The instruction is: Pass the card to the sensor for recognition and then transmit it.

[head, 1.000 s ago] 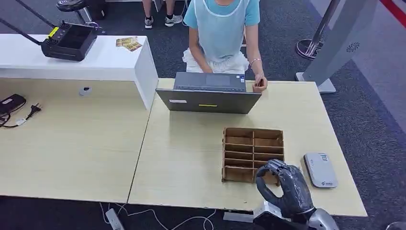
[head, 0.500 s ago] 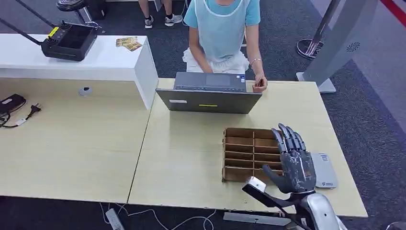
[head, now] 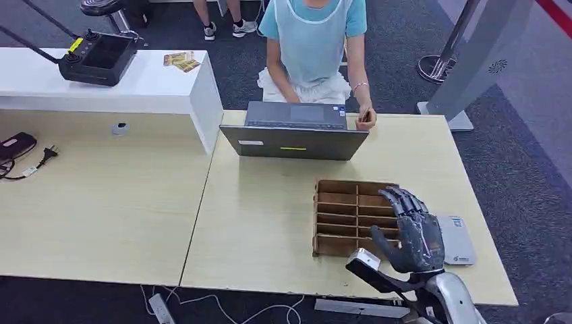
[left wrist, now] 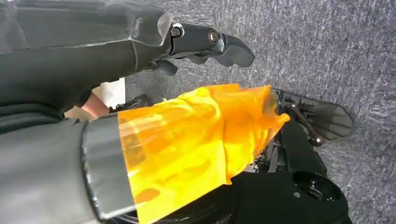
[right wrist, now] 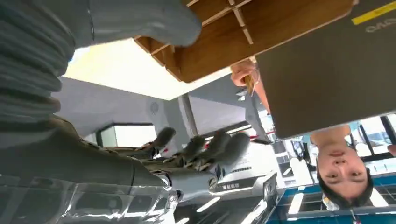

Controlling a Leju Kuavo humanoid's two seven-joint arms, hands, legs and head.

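My right hand [head: 413, 233] hovers over the near right corner of the brown cardboard organizer [head: 344, 212], its fingers apart and slightly bent, holding nothing. The right wrist view shows the same hand [right wrist: 205, 149] empty in front of the organizer [right wrist: 261, 32]. The grey-white card sensor [head: 453, 239] lies flat on the table just right of the hand. Across the table a person's hand [head: 365, 119] holds a small brownish card beside the laptop [head: 295, 140]; that hand [right wrist: 245, 74] also appears past the organizer. My left hand [left wrist: 205, 42] hangs over the carpet, holding nothing.
The seated person faces me behind the laptop. A white counter [head: 155, 88] at the back left carries a black controller [head: 98, 59] and several yellowish cards [head: 181, 61]. A plug and cable [head: 27, 162] lie at the left table's edge. A grey stand [head: 472, 61] rises at the back right.
My right hand went from a curled fist to spread, straight fingers as it rose over the organizer's right side; now the fingers are bent a little and it has barely shifted.
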